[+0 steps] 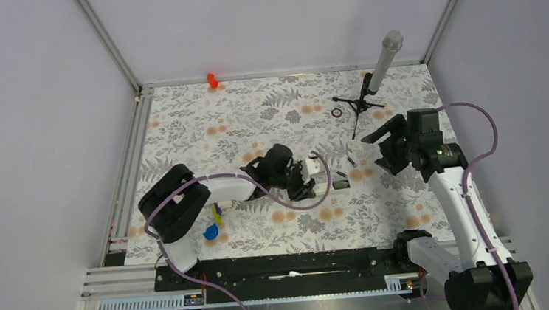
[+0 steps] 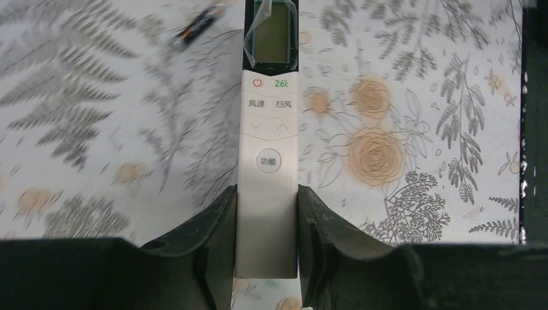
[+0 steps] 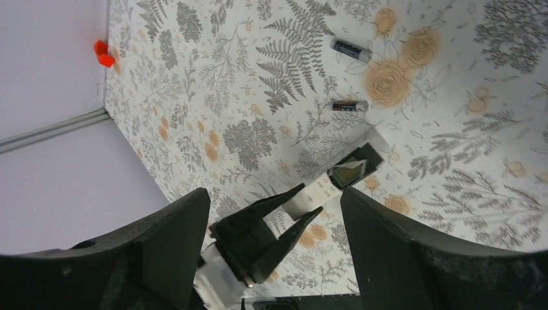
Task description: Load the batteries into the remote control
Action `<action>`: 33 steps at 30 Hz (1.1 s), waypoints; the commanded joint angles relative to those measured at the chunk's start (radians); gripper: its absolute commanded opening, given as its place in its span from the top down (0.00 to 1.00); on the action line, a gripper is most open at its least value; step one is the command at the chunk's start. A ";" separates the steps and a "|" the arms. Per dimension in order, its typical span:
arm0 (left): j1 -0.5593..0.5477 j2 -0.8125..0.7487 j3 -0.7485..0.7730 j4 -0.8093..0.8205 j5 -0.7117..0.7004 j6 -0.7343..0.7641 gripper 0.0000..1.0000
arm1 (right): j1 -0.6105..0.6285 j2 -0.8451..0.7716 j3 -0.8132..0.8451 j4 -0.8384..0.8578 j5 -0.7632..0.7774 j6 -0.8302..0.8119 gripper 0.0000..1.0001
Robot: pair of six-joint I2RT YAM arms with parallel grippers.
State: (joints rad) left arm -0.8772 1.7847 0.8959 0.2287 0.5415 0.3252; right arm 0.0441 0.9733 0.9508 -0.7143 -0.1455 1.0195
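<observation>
Far left of the worktop [image 1: 253,112], beside the left arm: yellow-and-blue toy cluster [image 1: 214,223], well apart from everything else named here.

Centre-left: left claw [image 2: 267,194], closed on the remote control [image 2: 268,129]. Gripped across the width, one finger pressed against each long edge of the plain white lower end, no gap visible on either side. Button face up, with a red power mark, a green "26", two pairs of characters and a round key. Dark screen end pointing straight away from the claw, well past the fingertips. Resting on the floral worktop or raised just off it: cannot be told.

Just behind the screen end: first battery [image 3: 349,104], lying flat, near the remote control but not touching it. Slightly farther on: second battery [image 3: 351,50], also flat, apart from the first. Neither between any fingers nor in contact with either claw.

Right: right claw [image 3: 274,197], held above the worktop, fingers spread wide, nothing between them and nothing touched. Aimed toward the remote control and the left claw, both seen through the gap, with the batteries off to one side of it.

Back of the worktop, right of centre: microphone [image 1: 385,61] on a small tripod, with a small black ring [image 1: 337,111] just beside the legs.
</observation>
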 commanded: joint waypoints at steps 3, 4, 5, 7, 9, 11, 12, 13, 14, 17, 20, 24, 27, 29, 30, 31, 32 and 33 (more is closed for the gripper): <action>0.148 -0.139 -0.009 0.026 0.010 -0.332 0.94 | -0.002 -0.005 -0.124 0.310 -0.161 -0.011 0.17; 0.161 -0.152 0.019 -0.014 0.013 -0.382 0.94 | 0.003 0.005 -0.138 0.380 -0.184 -0.009 0.15; 0.180 -0.155 0.062 -0.074 0.024 -0.432 0.94 | 0.010 0.015 -0.146 0.432 -0.203 -0.010 0.14; 0.219 -0.144 0.143 -0.180 0.067 -0.534 0.95 | 0.030 0.038 -0.149 0.521 -0.230 -0.006 0.13; 0.246 -0.164 0.156 -0.151 0.096 -0.652 0.95 | 0.062 0.058 -0.154 0.632 -0.263 0.008 0.12; 0.277 -0.184 0.150 -0.059 0.163 -0.828 0.95 | 0.109 0.072 -0.165 0.746 -0.273 0.005 0.09; 0.300 -0.187 0.148 -0.007 0.188 -0.921 0.95 | 0.137 0.077 -0.170 0.796 -0.275 -0.002 0.08; 0.319 -0.189 0.143 0.050 0.206 -1.020 0.95 | 0.164 0.086 -0.172 0.840 -0.273 -0.010 0.07; 0.338 -0.190 0.134 0.117 0.223 -1.112 0.96 | 0.192 0.094 -0.174 0.872 -0.273 -0.017 0.07; 0.385 -0.183 0.098 0.367 0.253 -1.402 0.97 | 0.248 0.123 -0.169 0.951 -0.268 -0.022 0.06; 0.410 -0.152 0.070 0.752 0.287 -1.708 0.97 | 0.269 0.137 -0.171 1.004 -0.268 0.001 0.05; 0.414 -0.101 0.059 1.052 0.247 -1.996 0.97 | 0.271 0.173 -0.181 1.176 -0.320 0.073 0.07; 0.414 -0.065 0.041 1.169 0.208 -2.113 0.97 | 0.276 0.198 -0.153 1.234 -0.329 0.078 0.07; 0.414 -0.067 0.034 1.175 0.197 -2.123 0.97 | 0.278 0.214 -0.120 1.249 -0.334 0.067 0.07; 0.414 -0.073 0.034 1.165 0.194 -2.113 0.98 | 0.279 0.221 -0.107 1.256 -0.337 0.062 0.07; 0.414 -0.080 0.032 1.150 0.191 -2.101 0.98 | 0.280 0.229 -0.094 1.260 -0.338 0.059 0.07; 0.414 -0.086 0.033 1.138 0.190 -2.091 0.98 | 0.280 0.235 -0.083 1.262 -0.336 0.056 0.07; 0.413 -0.089 0.035 1.127 0.190 -2.083 0.98 | 0.282 0.242 -0.077 1.271 -0.337 0.057 0.07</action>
State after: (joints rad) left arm -0.4633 1.7180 0.9306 1.2232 0.7536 -1.6974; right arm 0.3141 1.1988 0.7952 0.4351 -0.4557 1.0790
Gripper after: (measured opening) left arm 0.342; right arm 0.928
